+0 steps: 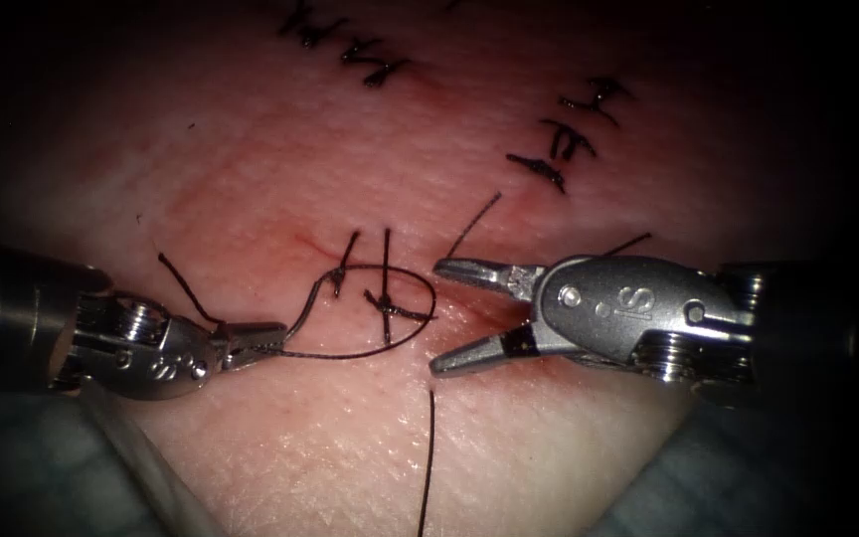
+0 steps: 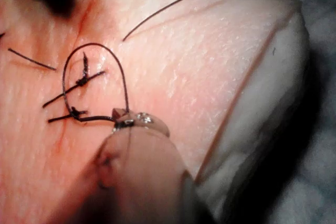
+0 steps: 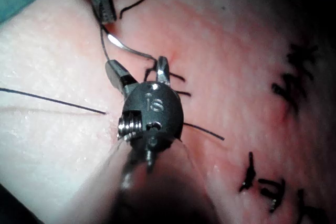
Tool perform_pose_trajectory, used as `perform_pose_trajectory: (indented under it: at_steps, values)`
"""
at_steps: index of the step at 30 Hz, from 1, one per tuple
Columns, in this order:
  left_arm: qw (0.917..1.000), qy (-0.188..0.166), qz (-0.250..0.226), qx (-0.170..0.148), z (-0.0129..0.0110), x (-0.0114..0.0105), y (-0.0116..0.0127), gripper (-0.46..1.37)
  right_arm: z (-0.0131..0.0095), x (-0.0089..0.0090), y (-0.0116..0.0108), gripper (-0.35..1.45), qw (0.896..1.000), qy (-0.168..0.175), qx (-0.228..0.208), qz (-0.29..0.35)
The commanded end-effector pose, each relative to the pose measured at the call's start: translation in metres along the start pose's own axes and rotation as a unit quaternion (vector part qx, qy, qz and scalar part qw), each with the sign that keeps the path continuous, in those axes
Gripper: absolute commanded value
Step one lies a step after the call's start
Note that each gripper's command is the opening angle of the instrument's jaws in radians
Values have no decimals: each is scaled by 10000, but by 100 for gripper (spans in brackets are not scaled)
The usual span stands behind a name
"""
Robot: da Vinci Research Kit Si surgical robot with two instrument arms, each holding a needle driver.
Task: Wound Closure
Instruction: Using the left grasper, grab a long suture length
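Note:
My left tool [image 1: 254, 344] comes in from the left, its jaws shut on one end of the curved needle [image 1: 302, 306]. The needle arcs up to the left stitch [image 1: 346, 261] on the cut; I cannot tell whether its far end is in the tissue [image 1: 251, 169]. Dark thread [image 1: 420, 323] runs from the left jaws in a wide loop around a second knotted stitch [image 1: 386, 304]. My right tool [image 1: 436, 318] lies on the right, jaws open and holding nothing, just beside the loop. The right wrist view gives the right tool [image 3: 137, 70], the needle [image 3: 128, 49] and the left tool [image 3: 106, 20].
Finished stitches [image 1: 569, 129] with cut ends sit at the back right, and others [image 1: 350, 45] at the back. A loose strand [image 1: 426, 457] runs toward the front, another [image 1: 474, 224] lies above the right tool. The tissue's front edge [image 2: 252, 114] drops off to grey cloth.

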State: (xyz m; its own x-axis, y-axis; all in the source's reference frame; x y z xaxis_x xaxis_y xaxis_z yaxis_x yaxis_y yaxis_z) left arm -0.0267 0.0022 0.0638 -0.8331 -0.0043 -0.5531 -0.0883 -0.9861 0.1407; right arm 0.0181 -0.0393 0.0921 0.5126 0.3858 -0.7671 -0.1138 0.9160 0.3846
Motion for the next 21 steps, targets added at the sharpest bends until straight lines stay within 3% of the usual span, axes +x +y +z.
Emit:
perform_pose_trajectory:
  at_steps: [1, 7, 14, 21]
  values:
    - [10000, -33, 4, -68, 3, -11, 4, -35, -3, -1, 1, 98, 10000, 12, 16, 9]
    - [9995, -306, 38, -66, 11, -64, 16, -35, -4, -4, 0, 98, 10000, 6, 0, 0]
    - [9985, -525, 162, -57, 20, -114, 6, -35, -3, -5, -2, 98, 10000, 6, -1, -7]
    - [9981, -597, 127, -27, 29, -135, -10, -35, -3, -6, -3, 97, 10000, 5, -2, -14]
